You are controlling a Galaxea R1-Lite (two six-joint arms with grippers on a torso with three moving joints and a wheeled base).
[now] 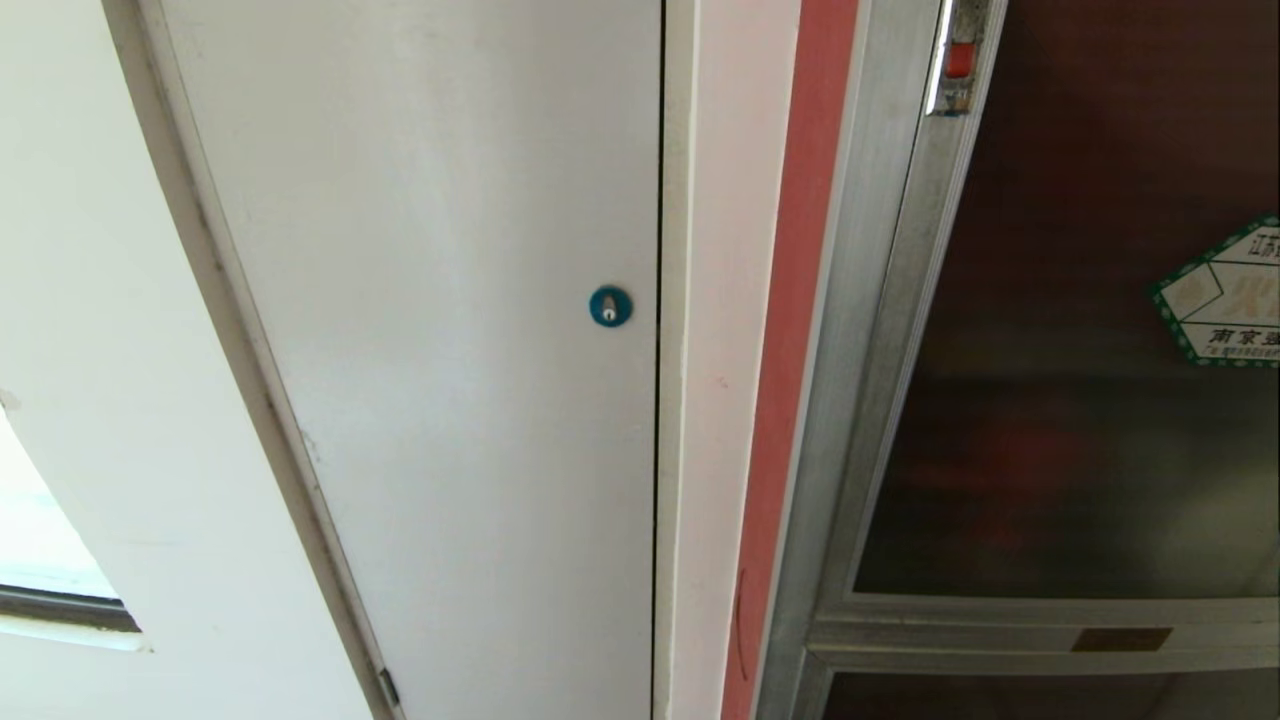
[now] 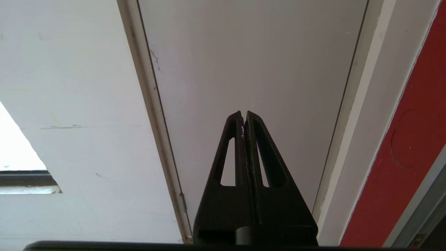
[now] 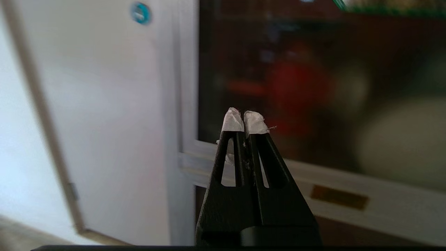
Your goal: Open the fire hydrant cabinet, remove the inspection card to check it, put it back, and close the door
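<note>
Daylight blows out the window [image 1: 40, 540] at 8 o'clock. Grey panel door [image 1: 430, 300] evenly lit, edges bowed by lens. Right wrist view smeared; glass door [image 3: 313, 87] dim, blurry, faint sheen.

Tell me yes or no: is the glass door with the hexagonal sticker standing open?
No, in the head view the door sits shut inside the cabinet's metal frame, its red-marked latch against the frame.

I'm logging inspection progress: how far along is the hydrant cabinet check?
The door of the fire hydrant cabinet sits shut in its frame, latch untouched. No inspection card is in view. Whether the check hasn't begun or is already finished, I cannot tell. In hand: nothing; the right gripper and left gripper are shut and empty, clear of the door.
</note>
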